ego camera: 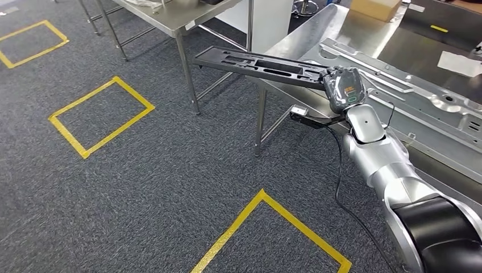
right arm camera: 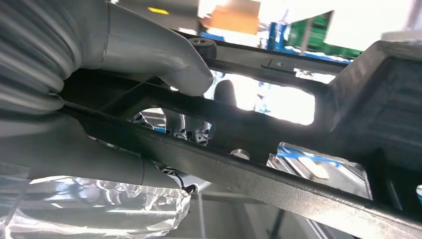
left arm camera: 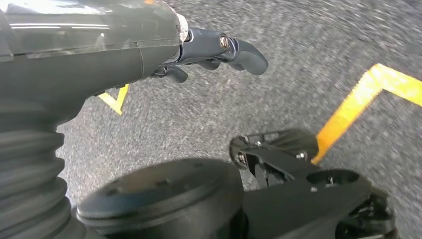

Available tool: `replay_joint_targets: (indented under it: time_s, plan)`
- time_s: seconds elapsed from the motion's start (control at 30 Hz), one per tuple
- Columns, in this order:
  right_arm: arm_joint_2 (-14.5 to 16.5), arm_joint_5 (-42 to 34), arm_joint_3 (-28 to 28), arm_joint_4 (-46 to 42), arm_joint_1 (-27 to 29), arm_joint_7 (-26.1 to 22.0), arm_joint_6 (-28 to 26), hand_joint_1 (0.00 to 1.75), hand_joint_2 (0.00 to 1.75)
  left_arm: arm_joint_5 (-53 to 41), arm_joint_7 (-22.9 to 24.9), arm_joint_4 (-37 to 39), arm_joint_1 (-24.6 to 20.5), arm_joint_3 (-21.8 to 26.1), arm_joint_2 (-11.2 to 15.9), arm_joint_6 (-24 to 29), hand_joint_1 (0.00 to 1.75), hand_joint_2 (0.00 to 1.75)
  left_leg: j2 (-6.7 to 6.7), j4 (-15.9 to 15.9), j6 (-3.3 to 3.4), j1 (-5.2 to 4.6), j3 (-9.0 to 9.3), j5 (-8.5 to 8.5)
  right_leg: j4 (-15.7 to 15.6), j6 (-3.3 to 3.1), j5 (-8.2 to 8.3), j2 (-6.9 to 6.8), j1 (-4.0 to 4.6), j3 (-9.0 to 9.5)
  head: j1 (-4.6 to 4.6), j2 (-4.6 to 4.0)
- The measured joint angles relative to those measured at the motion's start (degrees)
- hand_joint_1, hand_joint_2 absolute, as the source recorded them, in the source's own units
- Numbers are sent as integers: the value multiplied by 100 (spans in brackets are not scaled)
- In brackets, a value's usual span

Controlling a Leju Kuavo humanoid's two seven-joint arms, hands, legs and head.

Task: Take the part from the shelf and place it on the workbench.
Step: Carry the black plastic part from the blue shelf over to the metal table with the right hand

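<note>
While gripped at one end by the right hand (ego camera: 343, 86), black part (ego camera: 261, 63) held level in the air, long and slotted, reaching out leftward from the hand past the corner of the steel tabletop (ego camera: 318, 35) and over the grey carpet (ego camera: 142, 187). Hand end of the part over the tabletop edge, far end free and well clear of the floor; not resting on any surface. In the right wrist view, grey thumb (right arm camera: 164, 59) pressed on one face of the part (right arm camera: 278, 149), darker fingers (right arm camera: 224, 92) wrapped behind it and seen through its cutouts; clear film around the wrist cover. Right arm (ego camera: 392, 170) silver, stretched forward from the lower right, black cable running along it. On the tabletop, just beyond the hand, large stamped metal panel (ego camera: 409, 91) lying flat; cardboard box (ego camera: 375, 8) at the far end, well apart from the part. Second steel table (ego camera: 176, 20) to the left, legs on the carpet. Yellow tape squares (ego camera: 102, 116) marked on the carpet, one near the bottom of the head view. In the left wrist view, left hand (left arm camera: 199, 55) hanging over the carpet, holding nothing, fingers (left arm camera: 244, 52) loosely curved and apart, yellow tape (left arm camera: 358, 104) on the floor beyond.
</note>
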Motion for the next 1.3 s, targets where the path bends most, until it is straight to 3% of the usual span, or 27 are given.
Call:
replay_joint_targets:
  time_s: [0.07,0.13,0.2,0.27,0.33,0.4,0.47,0.5,0.53,0.63,0.7,0.77,0.83,0.87,0.9,0.97,1.0,1.03,1.1,1.17,1.2,1.3]
  plan:
    - [21,48,0,-1,127,73,-22,175,175,15,6,0,6,-1,4,2,0,175,-73,-552,25,13,216,418,25,9,-6,185,-3,2,0,0]
    - [70,182,0,-27,296,225,-22,175,175,22,25,0,24,-2,8,9,0,175,-332,-1248,58,38,496,709,58,51,-7,347,-6,-24,0,0]
    - [112,324,0,-63,481,401,-22,175,175,31,43,-1,35,-1,8,18,0,175,-473,-1508,93,40,594,728,57,134,26,482,-33,-80,-2,1]
    - [115,414,-1,-109,642,486,-16,175,175,33,68,-2,29,-2,-3,22,0,175,-349,-1577,163,33,624,757,28,217,67,587,-66,-118,-3,1]
    - [98,460,-3,-172,748,497,-7,175,175,32,95,-2,28,-3,-18,21,0,175,-200,-1669,256,42,667,811,195,261,-45,356,-47,-210,0,1]
    - [91,484,-8,-238,819,496,9,175,175,33,113,-2,43,-4,-24,20,0,175,-60,-1717,306,35,686,837,815,287,-369,-42,-31,-504,3,1]
    - [91,524,-28,-308,923,496,43,175,175,37,128,-1,57,-4,-23,20,0,175,77,-1716,314,25,690,827,1501,316,-616,-189,-50,-828,3,0]
    - [91,554,-42,-345,985,493,67,175,175,45,136,-1,60,-4,-22,20,0,175,149,-1714,311,23,699,815,1602,326,-602,-210,-59,-869,3,0]
    - [91,581,-57,-380,1040,480,90,175,175,58,141,-2,62,-4,-22,20,0,175,223,-1713,304,23,715,798,1468,328,-487,-232,-66,-788,2,0]
    - [119,410,-106,-440,1118,207,164,175,175,125,157,-2,66,-4,-22,27,0,175,405,-1704,238,5,763,730,309,284,-33,-458,-31,-148,2,1]
    - [194,-287,-194,-434,1148,-295,370,175,175,187,166,-1,66,-3,-23,58,0,175,486,-1704,170,-18,784,689,-26,228,5,-523,17,31,2,1]
    - [320,-1621,-411,-408,1234,-1065,850,175,175,271,159,-2,58,-2,-35,123,0,175,551,-1710,105,-24,819,654,-39,166,-2,-436,23,37,2,1]
    - [497,-3008,-671,-385,1364,-1857,1312,175,175,347,125,-2,61,3,-47,178,0,175,390,-1551,45,-3,773,527,-68,100,-4,-374,-4,58,1,1]
    - [589,-3467,-768,-379,1430,-2127,1433,175,175,375,102,-1,64,6,-48,191,0,175,254,-1312,18,11,663,387,-80,66,-4,-351,-21,70,1,1]
    - [678,-3777,-834,-374,1488,-2291,1482,175,175,395,78,-1,65,9,-48,196,0,175,118,-953,0,23,494,210,-81,41,-11,-331,-21,74,0,1]
    - [821,-4032,-913,-357,1601,-2398,1505,175,175,425,45,-2,48,14,-48,184,0,175,13,-197,-29,26,114,-65,-77,10,-27,-281,-14,86,0,0]
    - [868,-4077,-937,-348,1656,-2405,1502,175,175,433,35,-2,37,16,-46,160,0,175,0,-25,-35,24,14,-62,-73,4,-35,-253,-8,97,0,0]
    - [895,-4104,-956,-339,1701,-2396,1490,175,175,437,31,-1,33,18,-43,128,0,175,-3,-82,-33,24,20,57,-66,5,-44,-225,-4,108,0,0]
    - [911,-4153,-976,-333,1743,-2357,1438,175,175,431,37,0,45,18,-31,55,0,175,-14,-767,-8,28,288,506,-37,25,-68,-171,-4,124,0,0]
    - [892,-4193,-992,-348,1746,-2303,1361,175,175,421,59,0,72,17,-20,-7,0,175,-44,-1415,31,29,547,771,17,72,-88,-123,12,94,-1,1]
    - [867,-4205,-999,-380,1749,-2262,1337,175,175,417,69,0,80,17,-17,-36,0,175,-55,-1555,50,28,593,799,39,87,-91,-105,23,69,0,1]
    - [776,-4222,-1020,-568,1754,-2124,1307,175,175,411,73,0,81,16,-14,-131,0,175,-59,-1583,114,-10,584,795,28,125,-72,-90,17,43,1,1]
